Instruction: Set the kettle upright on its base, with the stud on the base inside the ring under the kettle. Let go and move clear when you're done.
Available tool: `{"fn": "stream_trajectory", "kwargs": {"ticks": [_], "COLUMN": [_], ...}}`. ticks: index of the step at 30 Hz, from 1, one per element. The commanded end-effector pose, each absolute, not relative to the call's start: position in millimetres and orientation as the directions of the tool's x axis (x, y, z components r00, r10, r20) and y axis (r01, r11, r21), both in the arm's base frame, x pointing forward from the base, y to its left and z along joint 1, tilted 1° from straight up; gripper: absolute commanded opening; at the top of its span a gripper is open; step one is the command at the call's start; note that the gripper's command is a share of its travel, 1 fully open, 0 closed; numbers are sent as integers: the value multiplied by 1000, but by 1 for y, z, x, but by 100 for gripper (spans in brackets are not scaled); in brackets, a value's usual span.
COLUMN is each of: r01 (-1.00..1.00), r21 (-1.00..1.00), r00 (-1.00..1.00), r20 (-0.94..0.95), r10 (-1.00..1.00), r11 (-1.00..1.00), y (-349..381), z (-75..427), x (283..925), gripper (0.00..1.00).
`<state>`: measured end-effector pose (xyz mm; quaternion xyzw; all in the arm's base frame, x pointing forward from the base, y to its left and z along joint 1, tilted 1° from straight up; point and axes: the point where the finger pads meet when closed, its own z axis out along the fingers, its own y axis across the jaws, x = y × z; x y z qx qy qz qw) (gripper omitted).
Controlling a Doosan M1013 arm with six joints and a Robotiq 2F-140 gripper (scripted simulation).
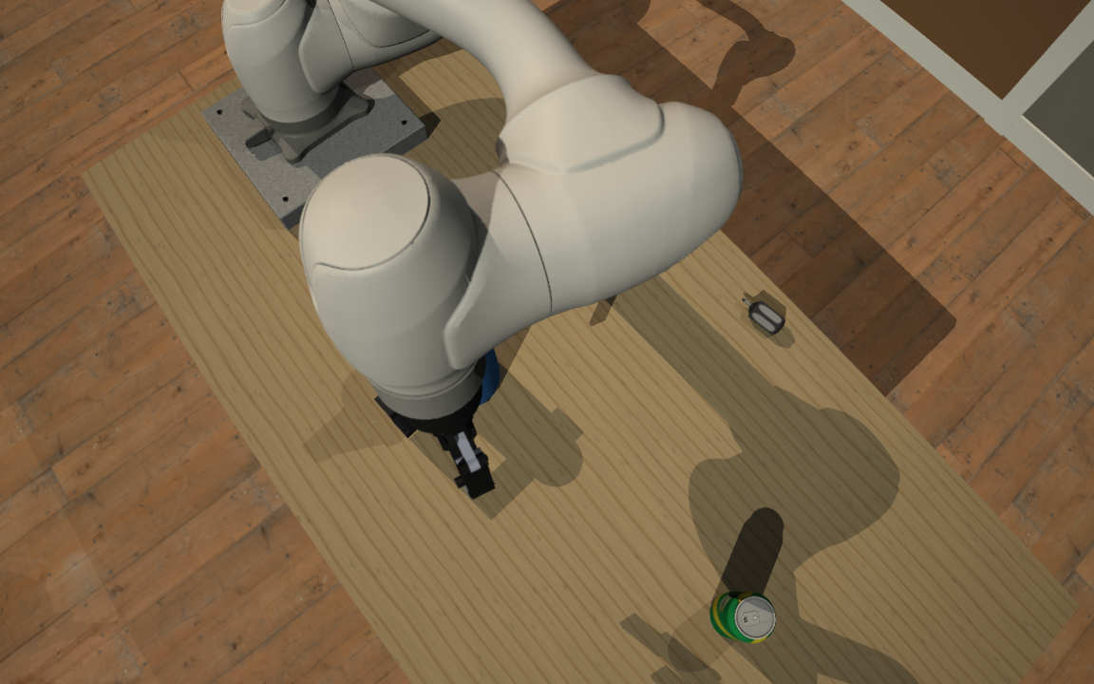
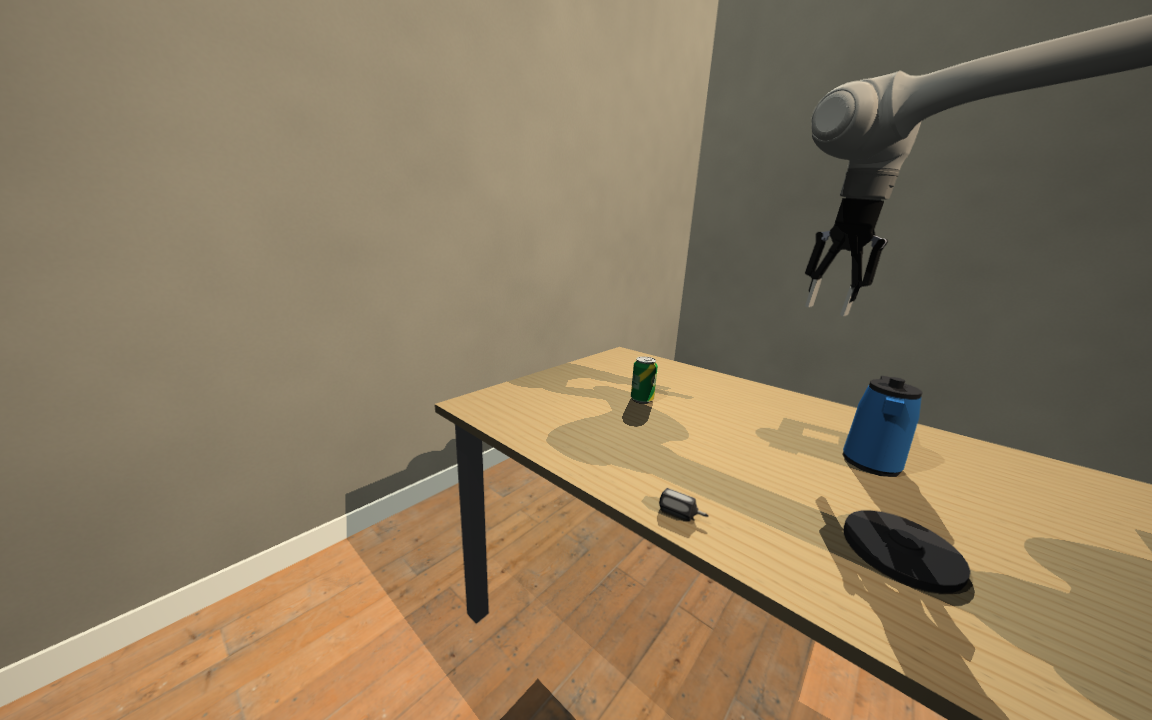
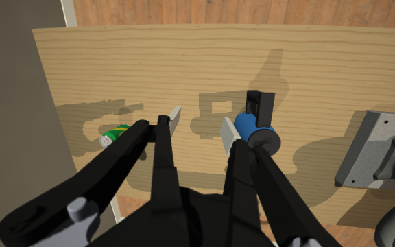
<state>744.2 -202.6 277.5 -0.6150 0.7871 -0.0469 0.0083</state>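
Note:
The blue kettle (image 2: 883,425) with a black lid stands upright on the table, apart from its base. It also shows in the wrist view (image 3: 256,132), with its black handle pointing away. The black round base (image 2: 905,548) with a raised stud lies flat nearer the table's front edge, to the kettle's right. My gripper (image 2: 831,308) hangs high above the table, above and a little left of the kettle, half open and empty. In the wrist view the gripper (image 3: 201,126) has only table between its pads. In the top view the arm hides most of the kettle.
A green and yellow can (image 2: 644,379) stands near the table's far left end. A small dark plug (image 2: 679,505) lies near the front edge. The arm's grey mounting plate (image 3: 372,147) sits at the table's other end.

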Motion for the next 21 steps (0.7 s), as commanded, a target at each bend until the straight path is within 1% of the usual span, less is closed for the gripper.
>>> {"fn": "stream_trajectory", "kwargs": {"ticks": [1, 6, 8, 14, 21], "r01": [-986, -996, -996, -1000, -1000], "r21": [-49, -24, -24, -3, 8], "r00": [-159, -86, -86, -22, 21], "r20": [30, 20, 20, 8, -2], "r10": [-987, -996, -996, -1000, -1000], "r11": [158, 85, 85, 22, -21], "y": [-192, -182, -182, -173, -167], "z": [274, 271, 271, 268, 265], "x": [694, 654, 654, 620, 597], "gripper": [52, 52, 52, 52, 52]}}
